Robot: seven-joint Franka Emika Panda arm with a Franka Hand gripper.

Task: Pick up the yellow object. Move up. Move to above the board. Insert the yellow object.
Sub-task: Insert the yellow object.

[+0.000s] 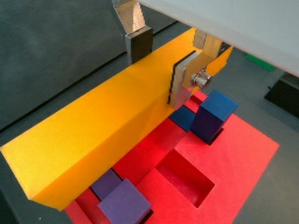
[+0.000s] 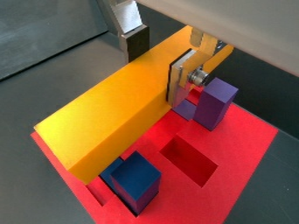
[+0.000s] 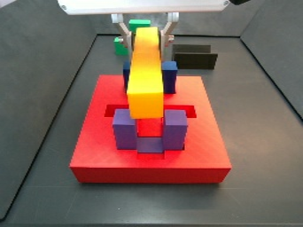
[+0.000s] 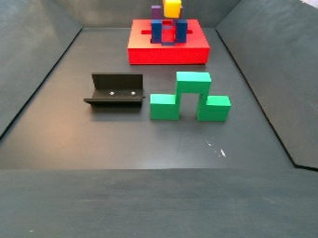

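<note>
The gripper [image 1: 160, 66] is shut on the yellow object [image 1: 93, 131], a long yellow-orange bar, with one finger on each long side. It holds the bar over the board [image 1: 239, 166], a thick red slab with recessed slots. The bar lies along the board's middle, between the upright blue [image 2: 135, 179] and purple [image 2: 214, 101] blocks. In a side view the gripper [image 3: 145, 43] holds the bar [image 3: 145, 75] above the board [image 3: 148, 164]. The bar does not touch the board. In a side view the bar [image 4: 172, 8] and board [image 4: 170, 54] are far back.
A green arch-shaped block [image 4: 189, 96] stands on the dark floor in front of the board. The fixture [image 4: 114, 90] stands beside it. Grey walls ring the floor. In a side view the fixture [image 3: 196, 58] and green block [image 3: 138, 27] lie behind the board.
</note>
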